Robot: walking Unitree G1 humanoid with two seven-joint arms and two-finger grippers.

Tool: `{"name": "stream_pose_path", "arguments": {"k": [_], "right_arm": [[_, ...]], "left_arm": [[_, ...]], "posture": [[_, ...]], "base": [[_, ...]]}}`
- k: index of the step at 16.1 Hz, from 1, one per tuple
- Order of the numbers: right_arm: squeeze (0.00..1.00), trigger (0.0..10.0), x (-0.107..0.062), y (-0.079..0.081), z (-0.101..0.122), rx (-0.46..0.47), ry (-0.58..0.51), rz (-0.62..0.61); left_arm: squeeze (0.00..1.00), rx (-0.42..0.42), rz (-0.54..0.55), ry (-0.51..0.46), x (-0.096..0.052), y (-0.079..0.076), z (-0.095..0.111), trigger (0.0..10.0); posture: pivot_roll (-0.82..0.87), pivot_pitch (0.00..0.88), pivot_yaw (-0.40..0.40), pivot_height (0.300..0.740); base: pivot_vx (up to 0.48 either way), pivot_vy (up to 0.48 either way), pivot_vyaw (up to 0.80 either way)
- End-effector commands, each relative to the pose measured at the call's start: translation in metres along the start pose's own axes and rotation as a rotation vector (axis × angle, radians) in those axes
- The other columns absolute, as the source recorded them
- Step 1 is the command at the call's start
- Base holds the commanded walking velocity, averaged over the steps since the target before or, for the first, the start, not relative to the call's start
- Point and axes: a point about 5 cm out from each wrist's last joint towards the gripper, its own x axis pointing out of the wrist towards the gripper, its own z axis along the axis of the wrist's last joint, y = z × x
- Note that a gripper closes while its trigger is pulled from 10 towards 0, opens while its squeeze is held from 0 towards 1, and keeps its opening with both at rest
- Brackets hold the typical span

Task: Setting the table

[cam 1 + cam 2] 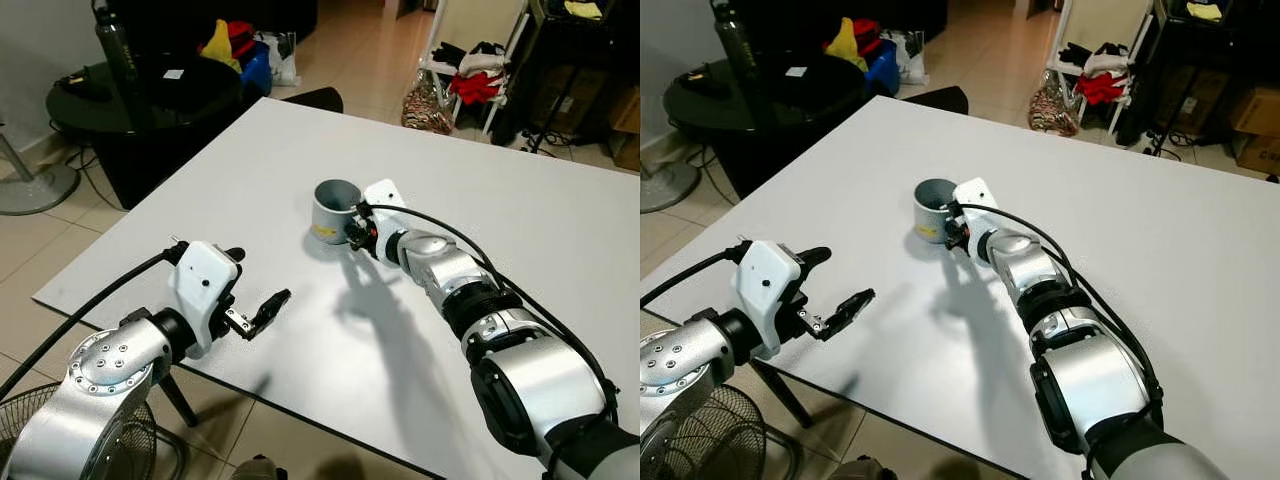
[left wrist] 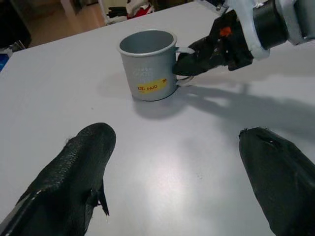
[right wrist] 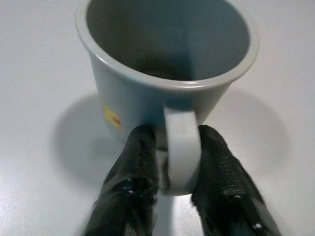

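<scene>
My right gripper is stretched out over the white table, its two black fingers pinched on either side of the handle of the grey mug, so it grasps the mug by the handle. The mug stands upright on the table, roughly mid-table and toward the left half, open mouth up, inside looks empty (a yellow sticker with red print sits low on its wall, text too small to read fully). The handle points to the near right, toward my arm. My left gripper hovers over the near left edge of the table, well apart from the mug, fingers spread wide and holding nothing; the left wrist view looks between its fingertips at the mug and the right gripper's grip. Off the table on the far left is a round black side table with a dark bottle on it. Near left, below the table edge, is a fan grille. Far right there is a rack with clothes on a tiled floor.
</scene>
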Motion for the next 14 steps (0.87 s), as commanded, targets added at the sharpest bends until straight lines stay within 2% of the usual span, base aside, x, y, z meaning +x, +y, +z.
{"name": "stream_pose_path", "arguments": {"k": [1, 6, 8, 10, 11, 13, 14], "right_arm": [[1.00, 10.0, 0.000, -0.002, 0.002, -0.002, -0.010, -0.001], [1.00, 10.0, -0.006, -0.012, -0.001, -0.020, -0.048, 0.002], [1.00, 10.0, -0.018, -0.023, 0.010, -0.023, -0.128, 0.030], [1.00, 10.0, -0.030, -0.026, 0.012, -0.044, -0.172, 0.065], [1.00, 10.0, -0.054, -0.020, 0.007, -0.066, -0.196, 0.124], [1.00, 10.0, -0.069, -0.013, 0.000, -0.097, -0.200, 0.145], [1.00, 10.0, -0.092, -0.001, -0.009, -0.073, -0.229, 0.145]], "left_arm": [[0.00, 0.006, -0.008, -0.001, 0.001, -0.002, 0.002, 10.0], [0.00, 0.001, -0.023, -0.040, 0.009, -0.003, 0.007, 10.0], [0.00, -0.030, -0.022, -0.086, 0.010, -0.002, 0.012, 10.0], [0.00, -0.047, -0.021, -0.109, 0.009, -0.003, 0.014, 10.0], [0.00, -0.076, 0.003, -0.115, 0.008, -0.004, 0.012, 10.0], [0.00, -0.110, 0.065, -0.133, 0.008, -0.002, 0.010, 10.0], [0.00, -0.110, 0.158, -0.165, 0.009, 0.001, 0.011, 10.0]], "posture": [[0.21, 0.000, -0.004, 0.740], [0.18, 0.000, 0.018, 0.740], [0.16, 0.000, 0.028, 0.740], [0.15, 0.000, 0.037, 0.740], [0.13, 0.000, 0.050, 0.740], [0.12, 0.000, 0.055, 0.740], [0.13, 0.000, 0.040, 0.740]], "base": [[0.000, 0.000, 0.00], [0.000, 0.000, 0.00], [0.000, 0.000, 0.00], [0.000, 0.000, 0.00], [0.000, 0.000, 0.00], [0.000, 0.000, 0.00], [0.000, 0.000, 0.00]]}}
